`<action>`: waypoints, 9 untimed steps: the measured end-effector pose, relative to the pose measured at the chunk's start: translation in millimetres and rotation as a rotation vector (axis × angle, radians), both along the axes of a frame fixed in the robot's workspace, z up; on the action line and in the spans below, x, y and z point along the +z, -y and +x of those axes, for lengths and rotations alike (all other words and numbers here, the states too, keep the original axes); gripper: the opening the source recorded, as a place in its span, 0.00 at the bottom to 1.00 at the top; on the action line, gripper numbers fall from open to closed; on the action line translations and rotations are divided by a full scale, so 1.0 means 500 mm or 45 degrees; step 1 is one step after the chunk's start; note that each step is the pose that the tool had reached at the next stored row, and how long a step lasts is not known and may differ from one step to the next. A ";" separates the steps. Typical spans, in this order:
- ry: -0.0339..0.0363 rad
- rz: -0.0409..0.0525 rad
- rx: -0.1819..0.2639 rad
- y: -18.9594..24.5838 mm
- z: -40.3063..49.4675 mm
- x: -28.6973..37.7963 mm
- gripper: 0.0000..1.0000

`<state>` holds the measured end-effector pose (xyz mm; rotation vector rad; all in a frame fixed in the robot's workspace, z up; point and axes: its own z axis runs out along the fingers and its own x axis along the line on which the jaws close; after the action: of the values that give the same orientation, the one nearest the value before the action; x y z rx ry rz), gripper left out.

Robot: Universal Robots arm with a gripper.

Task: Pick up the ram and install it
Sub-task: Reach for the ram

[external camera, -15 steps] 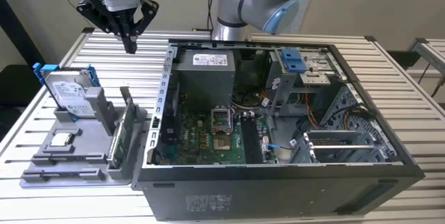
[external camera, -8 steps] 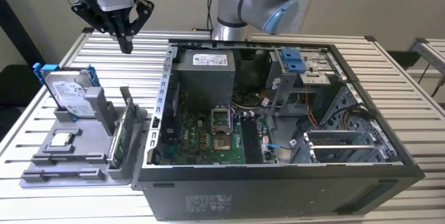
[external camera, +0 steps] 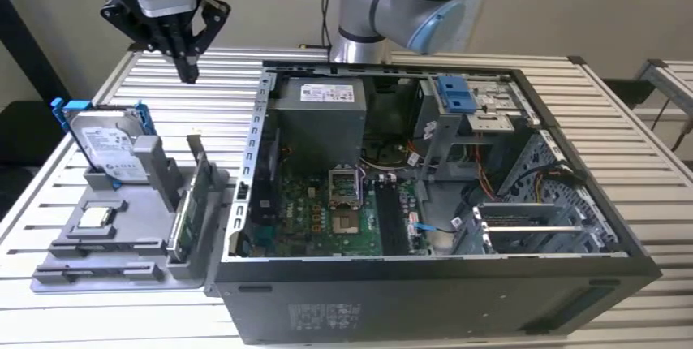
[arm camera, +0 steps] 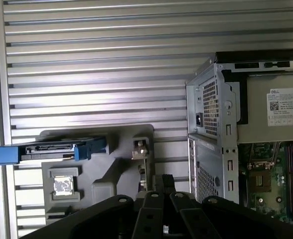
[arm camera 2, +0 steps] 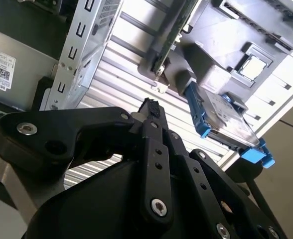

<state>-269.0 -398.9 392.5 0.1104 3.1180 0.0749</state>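
Exterior view first: the claw (external camera: 190,73) hangs above the table (external camera: 617,122), off past the far end of the grey holder (external camera: 119,243), on the exterior view's left. Its fingers look clenched together with nothing between them. The holder's long ram slots are at its front left and well below the claw, not touching it. The blue-framed hard drive (external camera: 109,142) stands upright at the holder's far left, and the open PC case (external camera: 433,300) sits right beside the holder.

Second wrist view: the claw (arm camera 2: 149,105) tips are pinched shut over the slatted table, with the hard drive (arm camera 2: 226,117) and the holder (arm camera 2: 211,30) beyond them and the case (arm camera 2: 81,45) wall off to one side.

First wrist view: looking straight down, the claw (arm camera: 164,183) is closed and empty next to the holder (arm camera: 111,169), with the hard drive (arm camera: 52,150) edge-on and the case (arm camera: 216,124) corner close by.
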 end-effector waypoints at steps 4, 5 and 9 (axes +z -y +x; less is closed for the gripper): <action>0.0000 0.000 0.000 0.0000 -0.010 0.000 0.11; 0.0001 0.000 0.000 0.0000 -0.012 0.000 0.11; 0.0000 0.000 0.000 0.0000 -0.028 0.000 0.11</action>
<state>-282.8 -398.9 392.5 0.1103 3.1180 0.0750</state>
